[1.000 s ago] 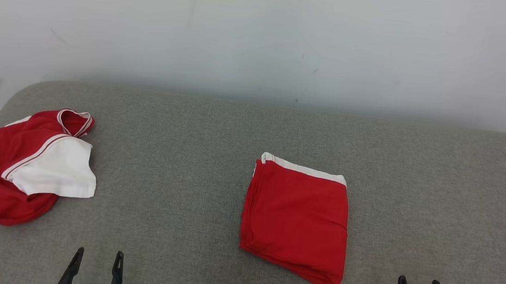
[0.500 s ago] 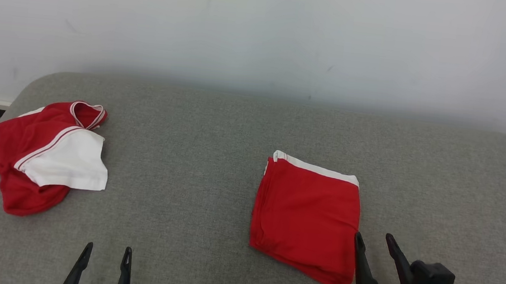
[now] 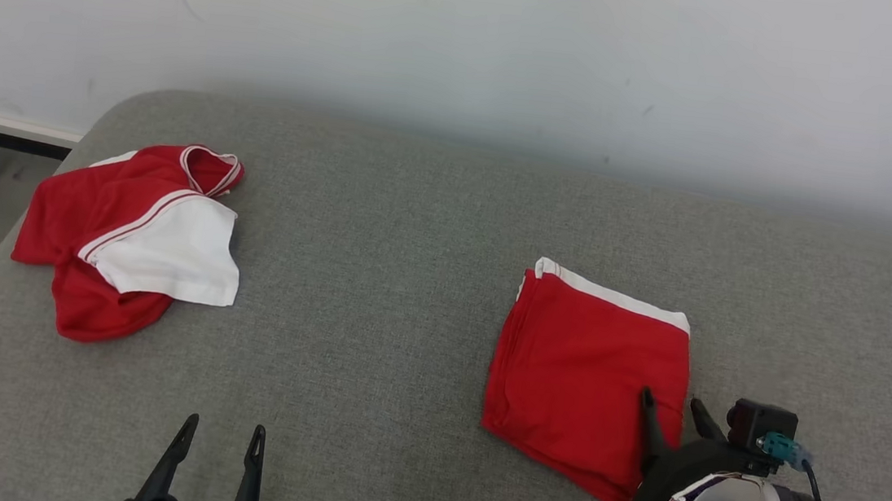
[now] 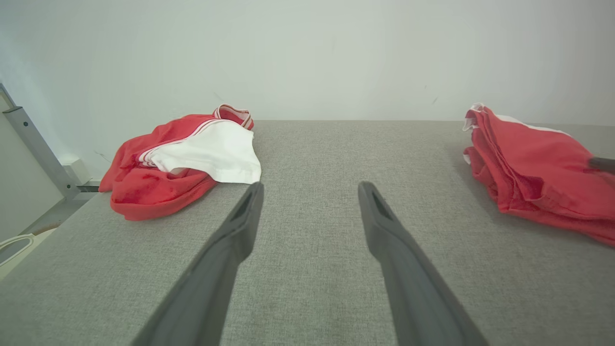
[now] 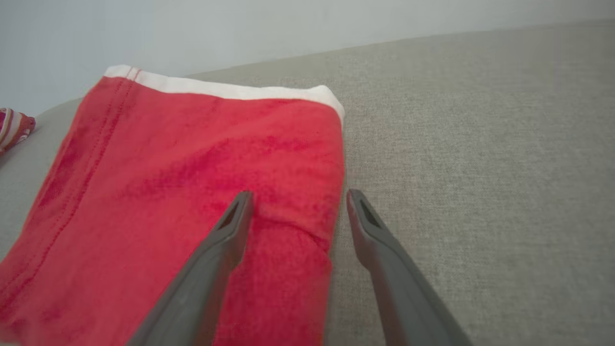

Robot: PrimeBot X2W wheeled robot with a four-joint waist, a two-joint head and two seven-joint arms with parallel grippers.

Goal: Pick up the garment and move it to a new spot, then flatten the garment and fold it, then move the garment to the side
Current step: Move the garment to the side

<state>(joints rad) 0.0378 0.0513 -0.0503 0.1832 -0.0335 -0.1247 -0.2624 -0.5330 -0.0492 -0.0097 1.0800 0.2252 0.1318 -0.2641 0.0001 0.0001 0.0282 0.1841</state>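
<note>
- Because the right gripper (image 3: 670, 400) stands open and empty astride the right edge of the folded red garment (image 3: 586, 370), which lies right of centre on the grey cushion (image 3: 378, 277), closing here may catch only the top layers. The lower folds would then peel away and the fold would come undone.
- One finger is over the cloth and the other over bare cushion. I cannot tell whether either tip touches, and if they sit too high the pinch closes on air.
- If they press too low, the outer finger may drag on the weave and bunch the edge.
- A one-sided hold lets the far side sag open in transit.
- The left gripper (image 3: 225, 424), open and empty near the front edge, gives no support. A carry leftward risks landing on the crumpled red-and-white garment (image 3: 132, 241).
</note>
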